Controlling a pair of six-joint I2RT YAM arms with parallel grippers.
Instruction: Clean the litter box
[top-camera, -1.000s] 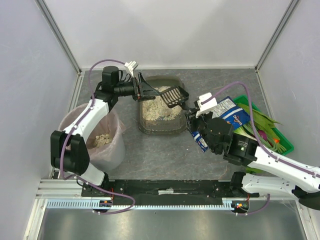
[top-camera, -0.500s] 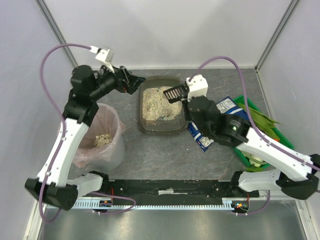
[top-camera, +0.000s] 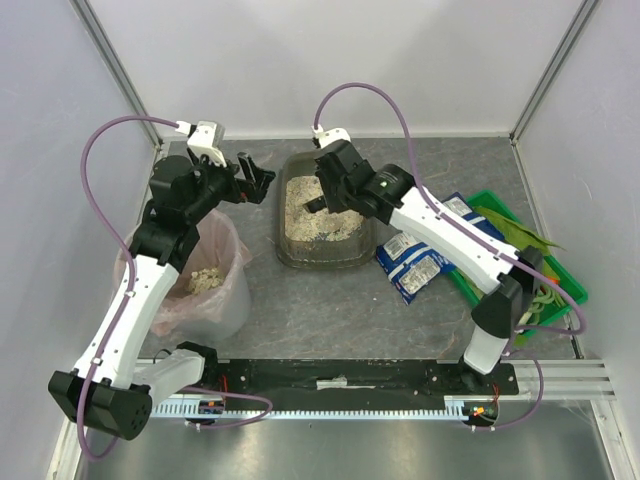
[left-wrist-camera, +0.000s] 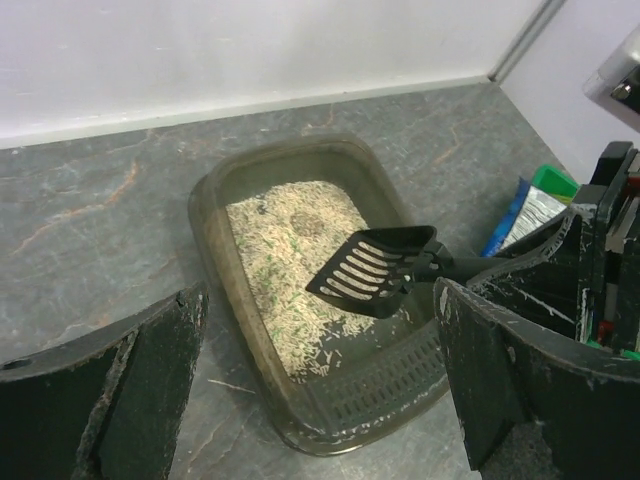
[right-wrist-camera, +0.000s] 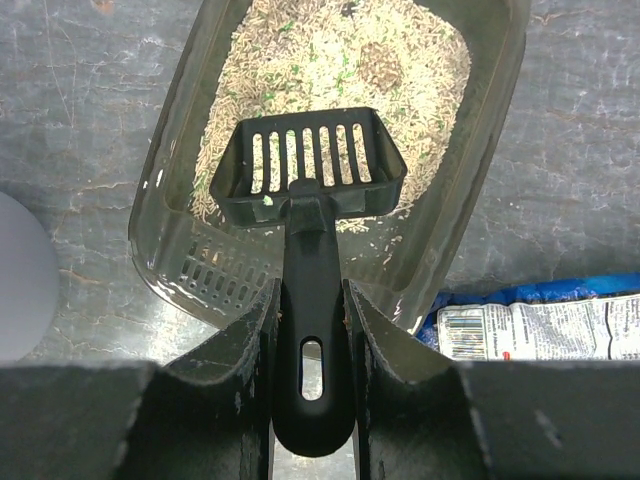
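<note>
Both R fingers (right-wrist-camera: 228, 362) clamp scoop (right-wrist-camera: 315, 170) over litter box (right-wrist-camera: 172, 268) nr rim.

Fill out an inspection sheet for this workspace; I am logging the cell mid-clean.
Surface: grey marbled table.
Job's things: litter box at the back centre, pale granules inside; black slotted scoop held over them.
Clutter: pink-lined bin to the box's left, with beige clumps inside; blue and silver packets to its right; green crate of vegetables at the far right.
Pincers: left pincer open and empty, beside the box's left rim; right pincer shut on the scoop's handle.
Cables: purple cables loop above both arms, off the table.
Surroundings: white walls with metal corner posts.
</note>
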